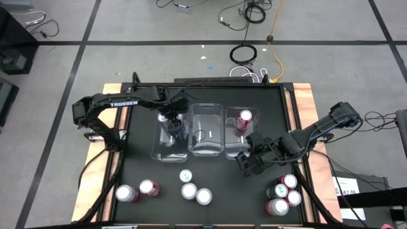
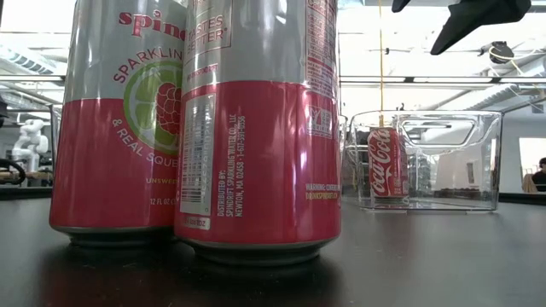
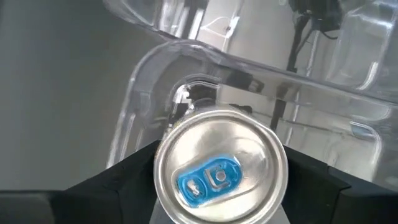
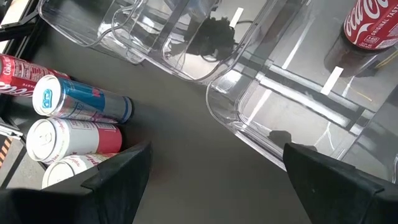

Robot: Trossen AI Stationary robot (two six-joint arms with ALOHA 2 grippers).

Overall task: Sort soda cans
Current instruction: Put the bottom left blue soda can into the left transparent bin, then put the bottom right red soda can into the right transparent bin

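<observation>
My left gripper [image 1: 169,121] reaches over the left clear bin [image 1: 166,150] and is shut on a soda can with a silver top and blue tab [image 3: 221,174]. My right gripper [image 1: 245,164] hovers open just in front of the right bin [image 1: 236,152], touching nothing; in its wrist view [image 4: 217,180] only table and bin wall lie between the fingers. A red cola can [image 1: 245,119] stands upright in the right bin [image 4: 292,99], also seen in the low view [image 2: 388,162]. Several more cans stand near the table's front edge, among them a teal one [image 1: 186,175]. My left gripper pinches the can's side wall just below its top rim [image 3: 163,180] between the two fingers [image 3: 124,183], one on each side. The fingers come from above, pointing down. The can is upright inside the left bin's outline; whether its base rests on the bin floor I cannot tell.
The middle bin [image 1: 206,130] is between the other two. A pair of cans [image 1: 138,190] stands front left, three front centre, and a cluster [image 1: 284,194] front right. Two pink cans [image 2: 196,128] fill the low view's foreground. Wooden boards edge the table sides [image 1: 305,102].
</observation>
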